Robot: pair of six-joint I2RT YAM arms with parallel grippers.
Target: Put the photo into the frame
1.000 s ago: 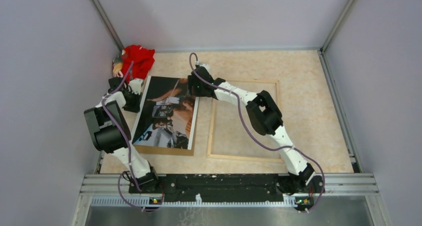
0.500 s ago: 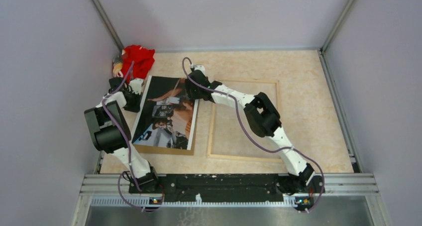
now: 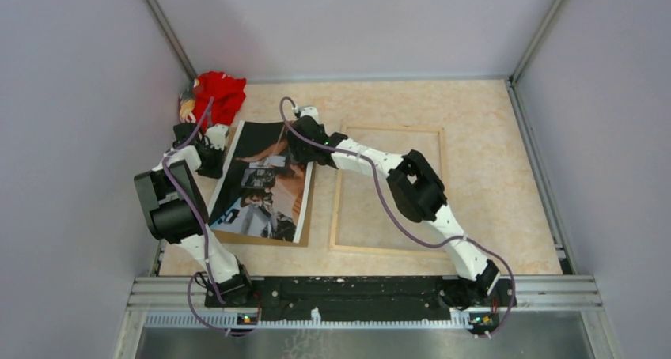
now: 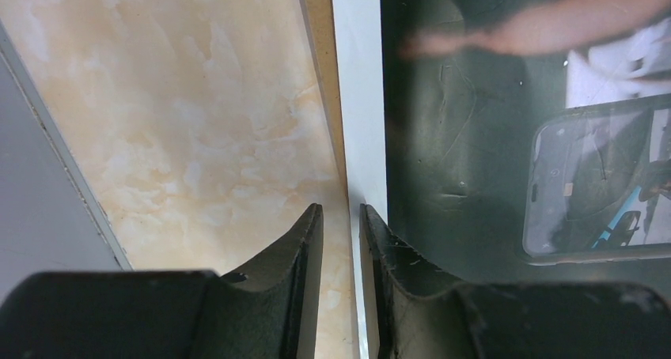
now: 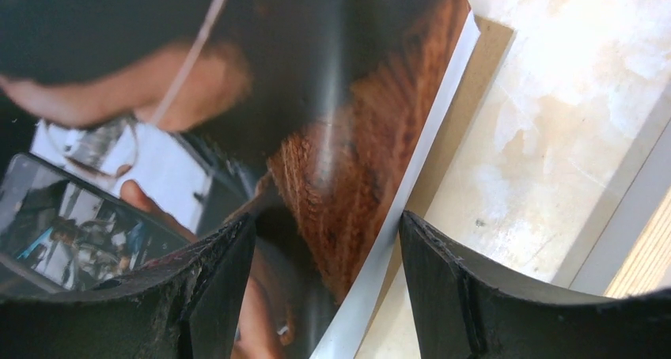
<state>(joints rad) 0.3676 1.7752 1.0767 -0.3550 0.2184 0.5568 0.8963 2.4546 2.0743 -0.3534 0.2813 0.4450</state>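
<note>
The photo [image 3: 265,185] lies on the brown backing board [image 3: 261,238] left of centre, its right side bowed up. The frame [image 3: 339,209] lies flat to its right, pale wood back up. My left gripper [image 3: 212,149] sits at the photo's upper left edge. In the left wrist view it [image 4: 341,210] is almost shut, with a thin slit over the photo's white border [image 4: 360,98]. My right gripper [image 3: 294,134] is at the photo's upper right corner. In the right wrist view it [image 5: 328,224] is open, astride the photo's lifted right edge [image 5: 411,177].
A red plush toy [image 3: 220,90] lies in the far left corner behind the left arm. Grey walls close in the table on three sides. The board's right strip [image 5: 467,106] shows bare beside the photo, and the frame's edge [image 5: 649,248] lies just right of it.
My right gripper has moved a little at the photo's upper right corner. The photo's right edge has shifted left and bowed up. The left arm has not moved.
</note>
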